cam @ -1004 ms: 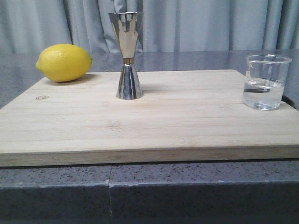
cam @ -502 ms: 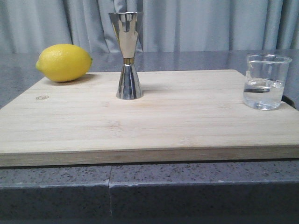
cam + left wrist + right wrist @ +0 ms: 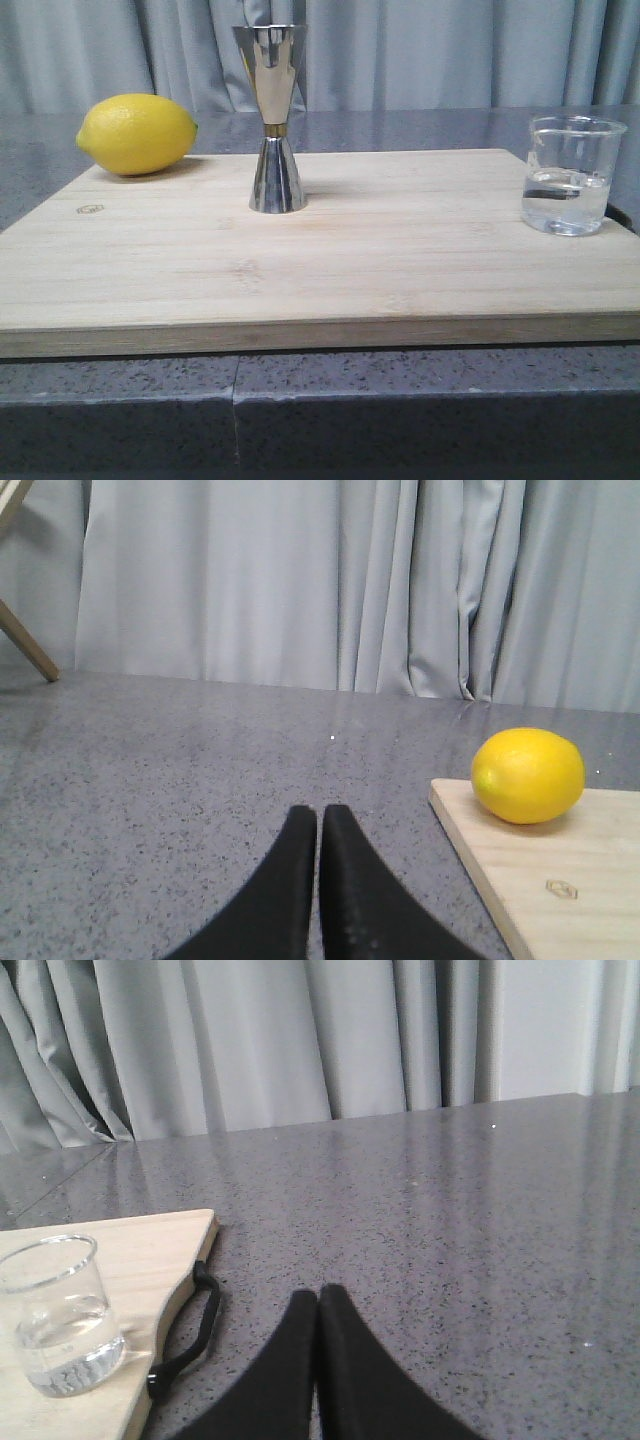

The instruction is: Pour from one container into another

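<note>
The clear glass beaker (image 3: 566, 176) stands at the right edge of the wooden board (image 3: 320, 260), holding some clear liquid; it also shows in the right wrist view (image 3: 58, 1315). The steel jigger (image 3: 273, 118), hourglass-shaped with a gold band at its waist, stands upright at the board's back, left of centre. My left gripper (image 3: 319, 814) is shut and empty over the grey counter, left of the board. My right gripper (image 3: 318, 1298) is shut and empty over the counter, right of the board and beaker. Neither gripper appears in the front view.
A yellow lemon (image 3: 137, 134) lies at the board's back left corner, also seen in the left wrist view (image 3: 528, 775). A black strap loop (image 3: 190, 1330) hangs off the board's right end. Grey curtains close off the back of the speckled counter (image 3: 320, 400).
The liquid in the beaker has shifted slightly; otherwise nothing has visibly moved.
</note>
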